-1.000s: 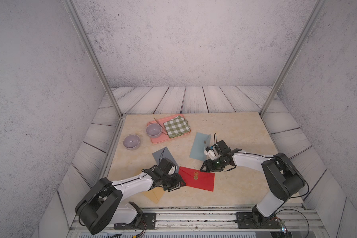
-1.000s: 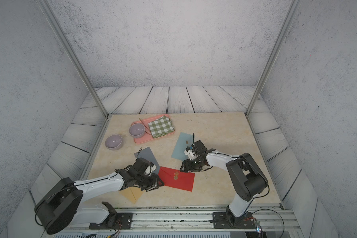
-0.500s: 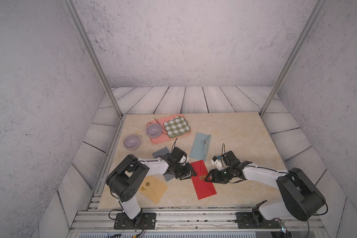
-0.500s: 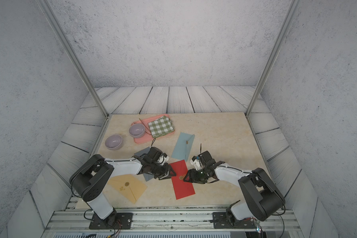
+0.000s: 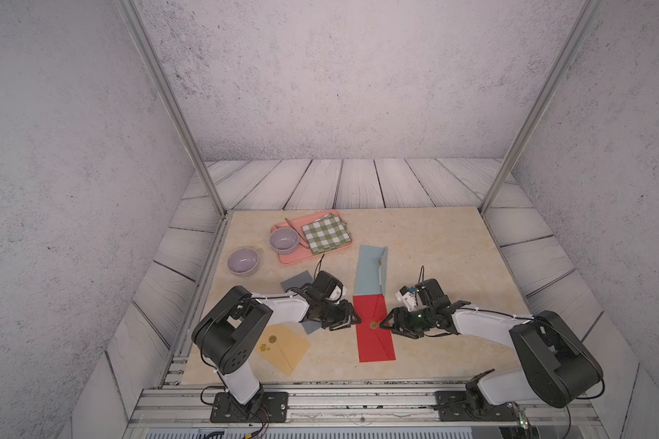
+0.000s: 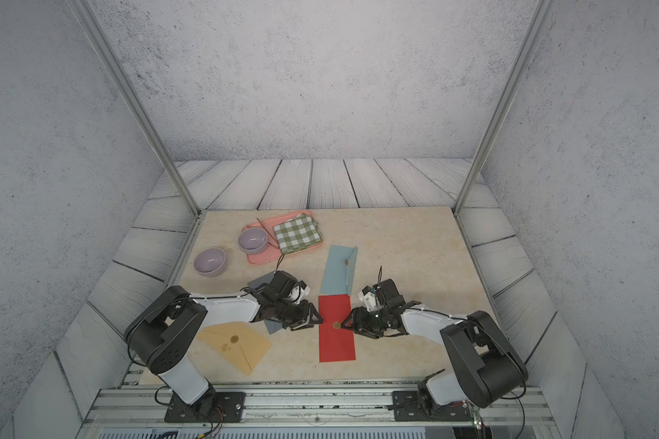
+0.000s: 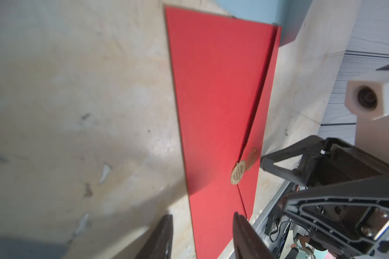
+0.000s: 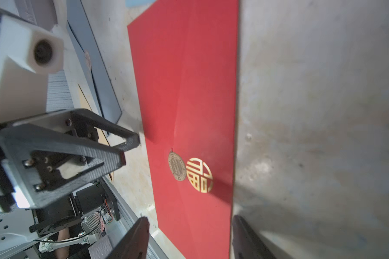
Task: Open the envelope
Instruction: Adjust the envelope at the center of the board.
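Left wrist view: red envelope (image 7: 211, 89) lies flat on the table (image 7: 76, 112), flap down under its gold seal (image 7: 237, 172). Left gripper (image 7: 202, 215) sits half-spread at one long edge, right gripper (image 8: 190, 218) half-spread at the opposite edge; neither holds anything.

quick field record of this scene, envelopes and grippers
target: red envelope, flat, flap down under gold seal
left gripper: open, at the envelope's edge on the left arm's side
right gripper: open, at the opposite edge, near the seal
others: blue envelope, flap raised; grey envelope, partly under the left arm; tan envelope, closed
tray: holds a bowl and checked cloth
off tray: second bowl
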You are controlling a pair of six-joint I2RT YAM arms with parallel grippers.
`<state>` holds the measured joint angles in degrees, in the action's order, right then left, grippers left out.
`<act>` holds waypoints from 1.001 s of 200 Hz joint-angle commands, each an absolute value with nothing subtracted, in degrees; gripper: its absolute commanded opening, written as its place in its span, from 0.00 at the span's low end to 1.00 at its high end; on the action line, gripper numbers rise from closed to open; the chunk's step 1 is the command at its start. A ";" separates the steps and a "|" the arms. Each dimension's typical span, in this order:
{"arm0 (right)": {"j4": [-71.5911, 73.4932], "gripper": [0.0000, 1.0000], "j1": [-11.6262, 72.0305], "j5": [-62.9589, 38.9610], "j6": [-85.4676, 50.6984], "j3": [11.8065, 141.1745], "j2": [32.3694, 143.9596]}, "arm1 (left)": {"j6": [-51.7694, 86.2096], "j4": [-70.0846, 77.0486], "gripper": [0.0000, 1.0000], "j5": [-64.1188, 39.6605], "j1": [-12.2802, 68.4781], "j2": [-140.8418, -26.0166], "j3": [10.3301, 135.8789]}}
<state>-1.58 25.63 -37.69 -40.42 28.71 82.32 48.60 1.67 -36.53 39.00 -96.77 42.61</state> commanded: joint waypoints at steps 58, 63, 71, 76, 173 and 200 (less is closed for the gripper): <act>2.78 0.64 23.16 -26.77 -41.68 28.91 89.51 | 48.74 2.56 0.48 -37.03 38.67 -99.79 43.51; 2.97 0.64 23.14 -26.59 -41.46 29.01 89.66 | 48.70 2.62 0.48 -36.84 38.67 -99.72 43.49; 2.61 0.64 23.09 -25.98 -40.87 29.62 90.22 | 48.68 2.40 0.48 -36.58 38.67 -99.73 43.50; 2.22 0.64 23.11 -25.81 -40.45 30.15 90.69 | 48.61 2.30 0.48 -36.48 38.59 -99.74 43.59; 11.68 0.62 23.00 -38.43 -42.07 30.61 94.98 | 48.38 3.88 0.48 -37.35 38.14 -101.77 43.93; 15.33 0.62 23.07 -41.92 -44.95 30.16 94.23 | 48.68 4.37 0.48 -37.36 38.13 -101.60 43.68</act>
